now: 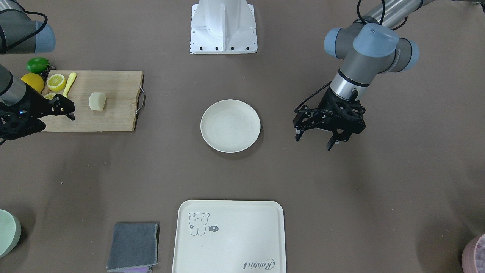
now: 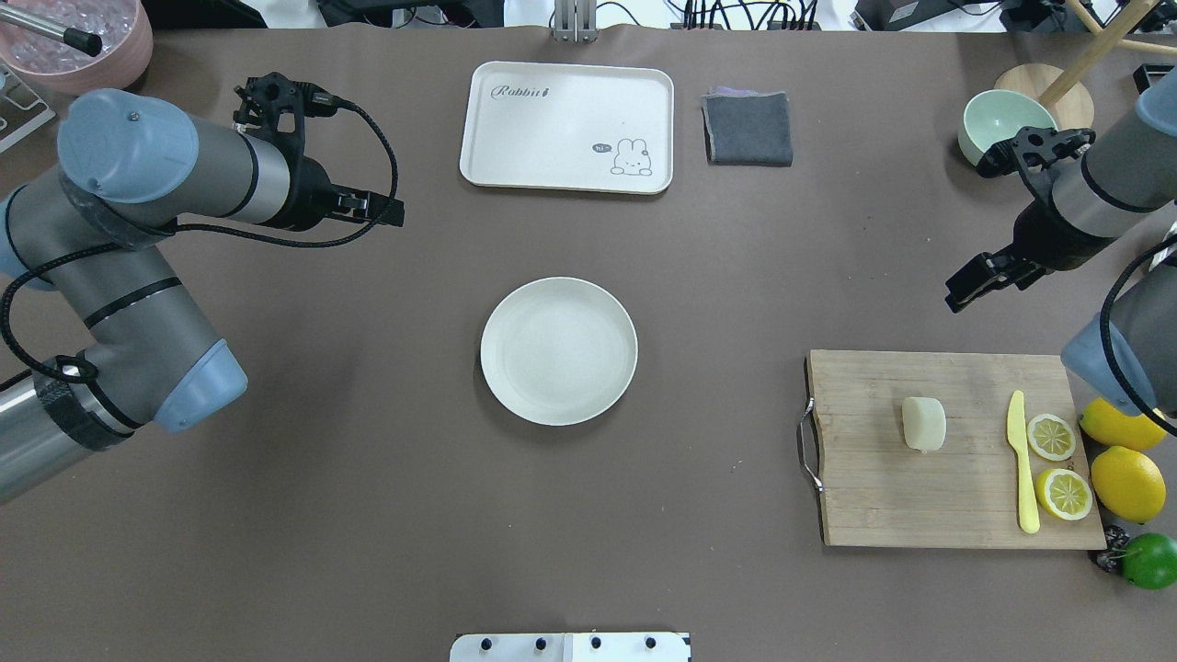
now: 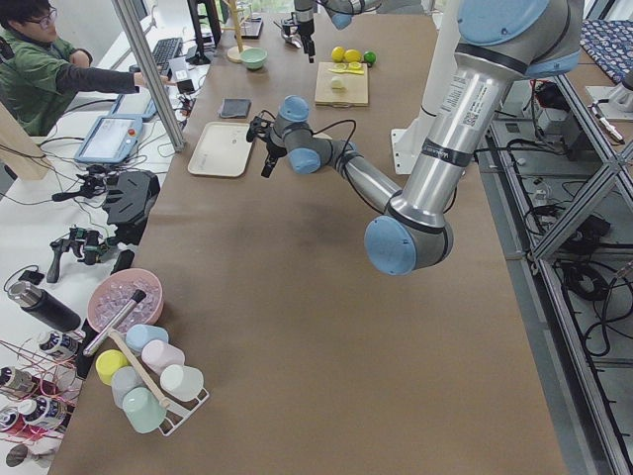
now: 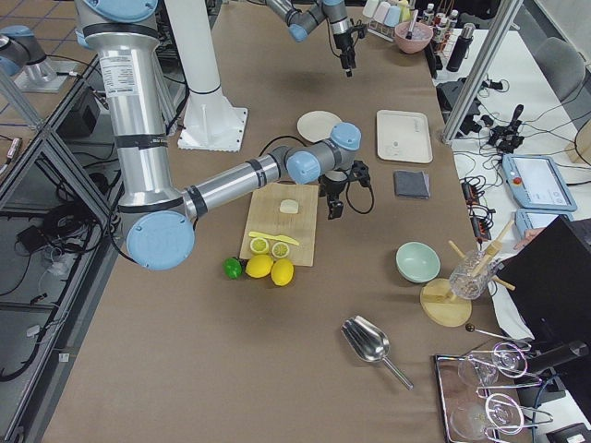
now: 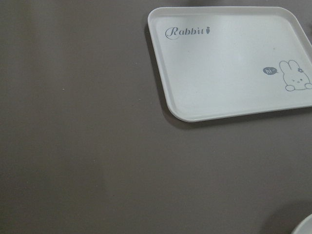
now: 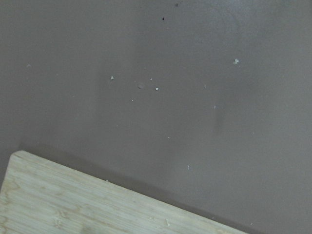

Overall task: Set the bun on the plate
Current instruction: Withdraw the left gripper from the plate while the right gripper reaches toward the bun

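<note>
The bun (image 1: 97, 101) (image 2: 924, 424) is a pale cream lump lying on a wooden cutting board (image 1: 113, 117) (image 2: 883, 496); nothing touches it. The round off-white plate (image 1: 230, 126) (image 2: 558, 350) sits at the table's middle with nothing on it. My right gripper (image 1: 66, 108) (image 2: 973, 281) hovers open above the table just beyond the board's far edge, apart from the bun. My left gripper (image 1: 314, 141) hangs open over bare table on the plate's other side, with nothing between its fingers. Neither wrist view shows any fingers.
On the board's outer end lie a yellow knife (image 2: 1021, 460) and two lemon halves (image 2: 1051, 437); whole lemons (image 2: 1127, 483) and a lime (image 2: 1151, 560) sit beside it. A cream tray (image 2: 567, 126), grey cloth (image 2: 748, 128) and green bowl (image 2: 1002, 121) line the far side.
</note>
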You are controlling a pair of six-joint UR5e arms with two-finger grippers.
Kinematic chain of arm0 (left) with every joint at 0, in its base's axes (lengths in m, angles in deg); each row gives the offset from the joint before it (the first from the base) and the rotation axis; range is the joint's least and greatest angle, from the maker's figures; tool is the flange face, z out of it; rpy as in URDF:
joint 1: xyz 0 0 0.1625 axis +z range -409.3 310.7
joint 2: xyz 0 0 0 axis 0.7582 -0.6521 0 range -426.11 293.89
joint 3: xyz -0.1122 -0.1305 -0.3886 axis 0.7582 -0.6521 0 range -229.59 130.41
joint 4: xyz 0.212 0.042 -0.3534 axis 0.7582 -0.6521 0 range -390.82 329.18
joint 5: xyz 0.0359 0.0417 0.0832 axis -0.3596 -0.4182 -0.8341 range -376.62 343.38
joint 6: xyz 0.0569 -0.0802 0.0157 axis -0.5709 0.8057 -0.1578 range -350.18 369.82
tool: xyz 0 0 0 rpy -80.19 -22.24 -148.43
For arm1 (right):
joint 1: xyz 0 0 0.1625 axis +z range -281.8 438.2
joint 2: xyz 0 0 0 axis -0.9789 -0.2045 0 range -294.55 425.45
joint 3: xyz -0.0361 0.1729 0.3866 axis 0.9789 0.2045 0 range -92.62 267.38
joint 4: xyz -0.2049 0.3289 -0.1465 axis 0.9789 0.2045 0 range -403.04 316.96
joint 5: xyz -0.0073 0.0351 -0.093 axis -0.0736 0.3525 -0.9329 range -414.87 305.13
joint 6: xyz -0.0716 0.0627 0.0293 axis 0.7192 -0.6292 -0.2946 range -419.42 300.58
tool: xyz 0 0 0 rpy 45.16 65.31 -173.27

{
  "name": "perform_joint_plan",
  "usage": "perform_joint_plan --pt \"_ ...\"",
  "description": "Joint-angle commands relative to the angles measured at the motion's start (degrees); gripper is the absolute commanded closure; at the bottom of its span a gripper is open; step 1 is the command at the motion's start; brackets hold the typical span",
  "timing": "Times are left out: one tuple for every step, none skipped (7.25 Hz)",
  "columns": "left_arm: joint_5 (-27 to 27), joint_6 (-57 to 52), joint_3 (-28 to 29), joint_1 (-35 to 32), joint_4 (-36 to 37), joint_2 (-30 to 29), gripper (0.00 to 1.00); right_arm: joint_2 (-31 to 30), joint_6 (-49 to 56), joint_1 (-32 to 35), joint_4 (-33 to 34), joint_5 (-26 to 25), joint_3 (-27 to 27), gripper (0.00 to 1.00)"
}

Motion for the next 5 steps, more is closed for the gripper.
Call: perform_joint_plan --pt "-0.2 -0.1 -0.4 0.4 0.1 0.9 0.02 -1.0 -0.9 -2.1 0.0 0.0 -0.2 0.0" --pt "-0.2 0.0 -0.2 0.4 0.1 0.9 0.02 -0.1 -3.8 -4.2 -0.1 0.1 -0.1 0.0" --pt "-2.8 0.0 0.4 0.9 0.1 0.8 0.02 -0.2 -8.7 -6.3 -4.2 0.0 1.0 0.0" --pt "-5.2 0.0 0.7 1.4 0.2 0.6 0.02 -0.9 -15.1 -8.0 -9.6 -0.1 1.8 0.0" --pt "-5.3 0.0 0.6 1.4 0.1 0.8 0.02 -1.0 -20.4 -11.4 -12.4 -1.9 3.0 0.0"
